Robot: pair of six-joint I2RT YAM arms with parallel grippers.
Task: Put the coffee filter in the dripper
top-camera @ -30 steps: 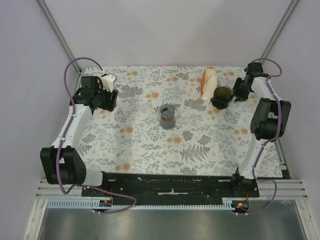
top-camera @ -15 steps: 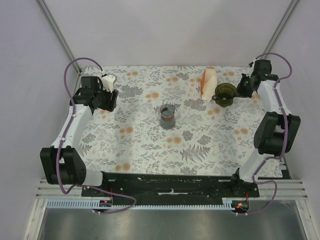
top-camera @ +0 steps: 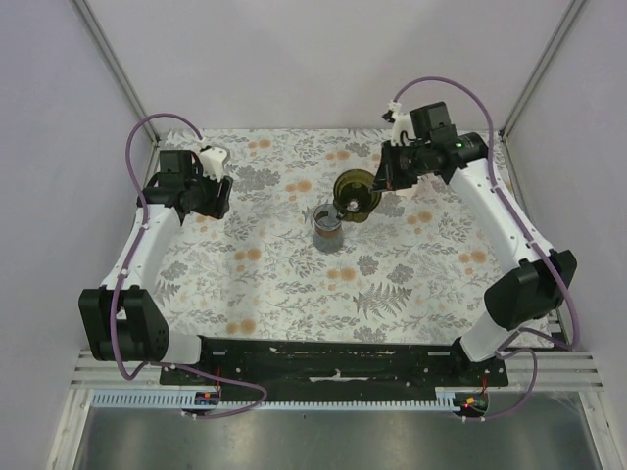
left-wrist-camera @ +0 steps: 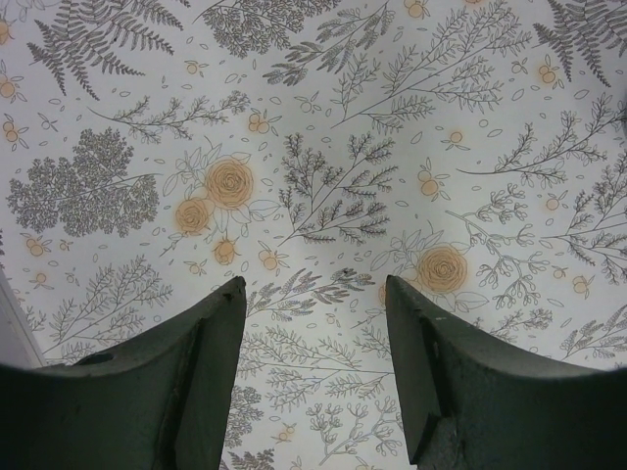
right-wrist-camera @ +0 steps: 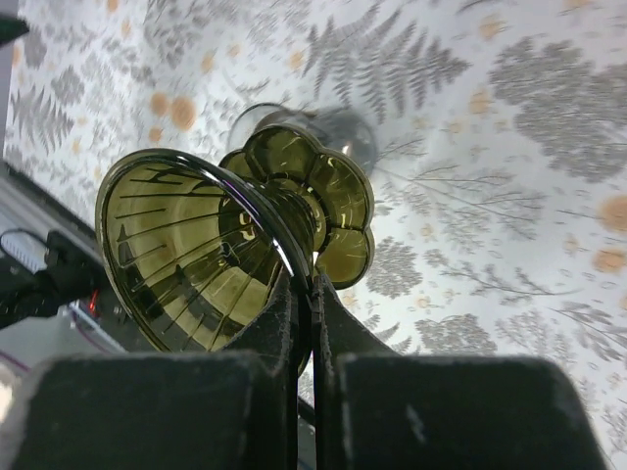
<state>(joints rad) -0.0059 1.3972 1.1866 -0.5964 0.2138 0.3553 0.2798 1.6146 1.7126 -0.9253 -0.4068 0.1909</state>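
The right gripper (right-wrist-camera: 306, 290) is clamped on the rim of the olive-green dripper (right-wrist-camera: 196, 245), held tilted in the air above a grey cylinder (top-camera: 328, 231). The dripper looks stiff, light and slick, so the rim suits gripping. The left gripper (left-wrist-camera: 313, 304) hangs open over the table (left-wrist-camera: 460, 117). A coffee filter is partly visible behind the right gripper.

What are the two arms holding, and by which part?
The right fingers pinch the green dripper by its rim, one inside the cup, one outside. The left fingers are open, holding nothing.
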